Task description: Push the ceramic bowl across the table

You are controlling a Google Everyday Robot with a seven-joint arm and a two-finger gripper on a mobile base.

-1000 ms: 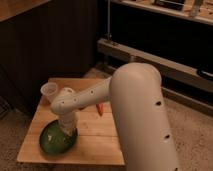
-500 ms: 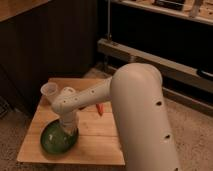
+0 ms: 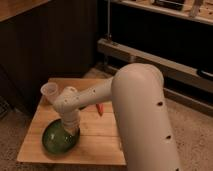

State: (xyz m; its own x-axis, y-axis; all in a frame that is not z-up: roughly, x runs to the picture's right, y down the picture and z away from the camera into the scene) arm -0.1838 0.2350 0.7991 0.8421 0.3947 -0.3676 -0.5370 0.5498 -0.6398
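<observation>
The ceramic bowl (image 3: 56, 140) is round, glossy and dark green, and it sits near the front left edge of the light wooden table (image 3: 102, 142). My white arm reaches down from the right, and the gripper (image 3: 71, 131) at its end dips onto the bowl's right rim, touching it. The wrist hides the contact area. A small translucent plastic cup (image 3: 49, 92) stands behind the bowl, next to my wrist.
A small orange-red object (image 3: 99, 108) lies on the table under my forearm. Dark wooden cabinets rise behind the table, and a low metal shelf rail (image 3: 165, 65) runs at the right. Speckled floor surrounds the table.
The bowl and the gripper stay in nearly the same spot across the frames; at most a slight shift to the right.
</observation>
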